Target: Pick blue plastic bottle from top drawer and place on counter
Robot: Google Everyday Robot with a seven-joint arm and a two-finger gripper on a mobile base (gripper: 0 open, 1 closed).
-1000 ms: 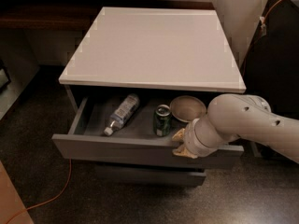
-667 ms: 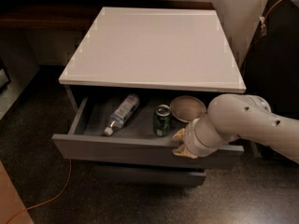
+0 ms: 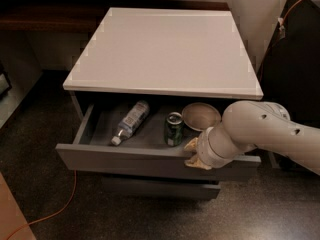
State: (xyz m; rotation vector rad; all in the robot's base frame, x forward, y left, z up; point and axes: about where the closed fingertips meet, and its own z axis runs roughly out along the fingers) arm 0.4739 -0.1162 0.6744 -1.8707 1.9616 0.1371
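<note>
The top drawer (image 3: 125,160) of the grey cabinet stands pulled open. The blue plastic bottle (image 3: 130,121) lies on its side in the drawer's left half, white cap toward the front. The white counter (image 3: 162,49) above it is bare. My gripper (image 3: 194,154) sits at the drawer's front edge on the right, to the right of the bottle and just right of the green can. The white arm (image 3: 260,131) comes in from the right.
A green soda can (image 3: 174,129) stands upright mid-drawer, and a tan bowl (image 3: 200,116) sits behind it to the right. A lower drawer (image 3: 160,188) juts out slightly. An orange cable (image 3: 45,216) runs over the dark floor at left. A dark wooden shelf (image 3: 50,14) is behind.
</note>
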